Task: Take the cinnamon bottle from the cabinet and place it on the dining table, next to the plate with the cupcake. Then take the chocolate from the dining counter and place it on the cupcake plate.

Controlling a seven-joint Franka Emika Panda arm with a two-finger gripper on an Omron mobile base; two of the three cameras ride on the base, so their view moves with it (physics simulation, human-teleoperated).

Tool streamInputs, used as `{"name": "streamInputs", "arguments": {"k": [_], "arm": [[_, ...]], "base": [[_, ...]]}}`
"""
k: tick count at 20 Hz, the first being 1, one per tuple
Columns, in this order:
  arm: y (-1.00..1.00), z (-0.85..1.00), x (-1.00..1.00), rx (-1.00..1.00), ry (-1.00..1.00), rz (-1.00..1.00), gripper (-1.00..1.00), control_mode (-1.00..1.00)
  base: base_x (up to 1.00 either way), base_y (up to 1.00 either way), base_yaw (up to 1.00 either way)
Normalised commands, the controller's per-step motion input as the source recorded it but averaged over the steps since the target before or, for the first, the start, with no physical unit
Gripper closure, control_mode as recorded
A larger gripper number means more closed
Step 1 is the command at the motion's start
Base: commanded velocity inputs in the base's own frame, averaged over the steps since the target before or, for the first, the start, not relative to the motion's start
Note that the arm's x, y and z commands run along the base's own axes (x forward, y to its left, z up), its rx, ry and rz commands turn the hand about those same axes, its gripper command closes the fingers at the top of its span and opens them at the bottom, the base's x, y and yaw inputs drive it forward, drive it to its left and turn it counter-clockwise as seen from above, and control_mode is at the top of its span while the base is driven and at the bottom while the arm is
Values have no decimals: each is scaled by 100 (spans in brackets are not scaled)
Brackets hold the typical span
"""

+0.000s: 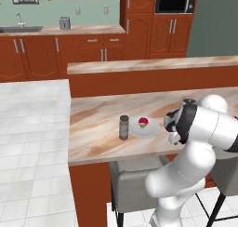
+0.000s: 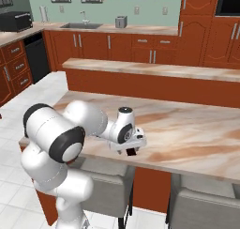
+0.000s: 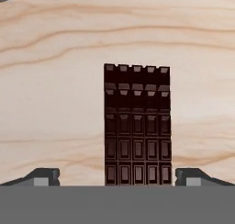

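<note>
Chocolate [image 3: 137, 126]: a thin dark brown bar moulded into a grid of small raised squares, five across, lying flat on the marbled top. In the hand view it sits between the two finger tips, touching neither.
Fingers [image 3: 117, 177]: spread wide, one dark tip on each side of the bar's near end, nothing pinched. In the right base view the hand [image 2: 131, 146] hangs low over the near edge of the slab.
Cinnamon bottle [image 1: 124, 127]: small upright cylinder, brownish-grey body, dark round cap, standing just beside the plate on its left.
Plate [image 1: 149, 130]: round, white, shallow and smooth; its rim also shows at the top left corner of the hand view.
Cupcake [image 1: 143, 123]: tiny, pink-red top, sitting on the plate.
Surface [image 1: 97, 123]: the dining table, a long beige slab with orange veining on a red-brown wooden base.
Ledge [image 1: 139, 64]: narrower raised marbled strip behind the slab.
Room: reddish-brown panelled cabinets [image 1: 172, 30] with grey bar handles, pale green wall, white tiled floor [image 1: 32, 142], grey stools [image 2: 197, 207] tucked under the slab.
</note>
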Motion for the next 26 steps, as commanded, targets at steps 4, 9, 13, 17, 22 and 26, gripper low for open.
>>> {"name": "streamInputs", "arguments": {"k": [4,9,13,17,22,26], "arm": [[-17,-12,16,0,-2,0,-100,-100],[-3,-30,16,0,0,0,-100,-100],[0,-38,9,0,-2,1,-100,-100],[0,-64,0,0,-9,3,100,-100],[11,-55,-4,0,-13,4,100,-100],[15,4,-2,0,-5,5,100,-100]], "base": [[0,0,0],[0,0,0],[0,0,0],[0,0,0],[0,0,0],[0,0,0]]}}
